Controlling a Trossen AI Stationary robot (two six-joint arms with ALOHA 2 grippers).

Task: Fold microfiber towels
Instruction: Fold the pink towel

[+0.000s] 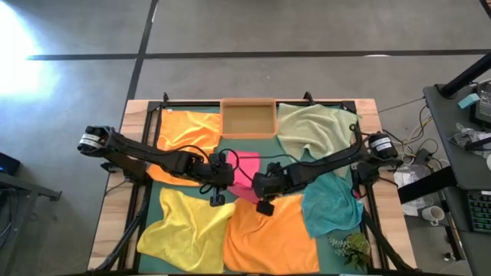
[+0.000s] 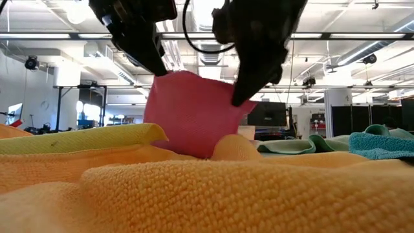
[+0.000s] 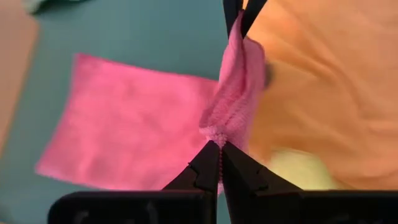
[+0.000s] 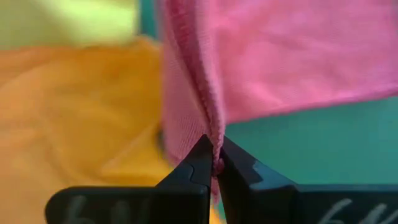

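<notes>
The hot pink towel (image 1: 247, 170) is at the middle of the dark green mat (image 1: 291, 157). Its near edge is lifted between my two grippers, and its far part lies flat on the mat (image 3: 124, 134). My left gripper (image 1: 218, 184) and my right gripper (image 1: 265, 192) are both shut on it. Around it lie an orange towel (image 1: 188, 134), a pale green towel (image 1: 314, 130), a teal towel (image 1: 330, 203), a yellow towel (image 1: 184, 226) and a second orange towel (image 1: 272, 234). My left gripper pinches the pink towel's raised left corner (image 3: 217, 134) between its two fingers, coming from above and slanting down. The cloth hangs below the fingers (image 2: 152, 61), its lower part on the table. My right gripper pinches the pink towel's raised right corner (image 4: 208, 134) between its two fingers, slanting down from above. The edge between the two grippers (image 2: 194, 77) is held up with little slack, and the cloth hangs down to the table.
A small wooden tray (image 1: 247, 119) stands at the far edge, behind the pink towel. A small green plant (image 1: 349, 247) lies at the near right corner. The crumpled towels ring the mat's middle.
</notes>
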